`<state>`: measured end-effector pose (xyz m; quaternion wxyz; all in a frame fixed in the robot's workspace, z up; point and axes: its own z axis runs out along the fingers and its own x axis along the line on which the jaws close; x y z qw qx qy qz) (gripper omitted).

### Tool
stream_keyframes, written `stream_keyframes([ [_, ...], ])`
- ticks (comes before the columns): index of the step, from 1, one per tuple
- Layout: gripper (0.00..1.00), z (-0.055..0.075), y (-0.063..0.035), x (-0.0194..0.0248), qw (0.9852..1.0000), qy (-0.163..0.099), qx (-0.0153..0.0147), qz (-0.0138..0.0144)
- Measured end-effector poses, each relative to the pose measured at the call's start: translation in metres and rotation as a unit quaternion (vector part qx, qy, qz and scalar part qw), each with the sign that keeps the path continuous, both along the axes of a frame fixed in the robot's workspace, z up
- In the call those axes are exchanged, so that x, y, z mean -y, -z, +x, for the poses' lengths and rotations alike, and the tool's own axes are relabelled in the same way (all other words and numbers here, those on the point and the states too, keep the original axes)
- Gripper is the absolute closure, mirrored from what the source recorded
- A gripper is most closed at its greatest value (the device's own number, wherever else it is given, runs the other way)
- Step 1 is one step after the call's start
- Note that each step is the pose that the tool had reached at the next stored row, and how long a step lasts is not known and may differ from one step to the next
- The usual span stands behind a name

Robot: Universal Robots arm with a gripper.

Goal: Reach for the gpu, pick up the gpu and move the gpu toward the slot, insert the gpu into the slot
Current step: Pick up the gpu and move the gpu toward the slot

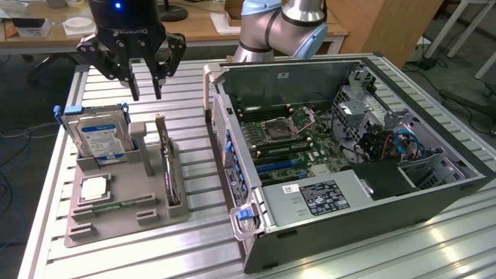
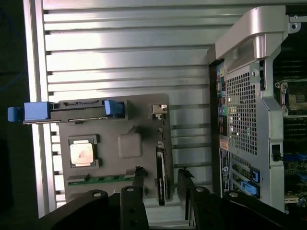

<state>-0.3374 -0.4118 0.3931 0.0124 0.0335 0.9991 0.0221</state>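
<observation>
Slatted bench (image 1: 201, 244) carries grey tray (image 1: 116, 220) w/ gpu (image 1: 166, 168) upright on edge, PC case (image 1: 349, 215) beside. Your tool (image 1: 147, 92) hangs above gpu, fingers apart, holding nothing.

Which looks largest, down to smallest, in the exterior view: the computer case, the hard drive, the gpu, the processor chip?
1. computer case
2. hard drive and gpu: not ranked, since the gpu stands edge-on, long but thin.
3. processor chip, smallest.
</observation>
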Motion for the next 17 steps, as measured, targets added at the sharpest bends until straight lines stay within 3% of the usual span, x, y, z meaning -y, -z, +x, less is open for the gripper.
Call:
stream_keyframes([
  [5,0.53,0.0,0.001,0.002,0.9999,-0.013,-0.0021,-0.0011],
  [6,0.53,0.0,0.0096,0.0087,0.9999,-0.013,-0.0029,-0.002],
  [7,0.53,0.0,0.0106,0.0094,0.9999,-0.013,-0.0029,-0.002],
  [17,0.53,0.0,0.0204,0.01,0.9999,-0.013,-0.0039,-0.0022],
])
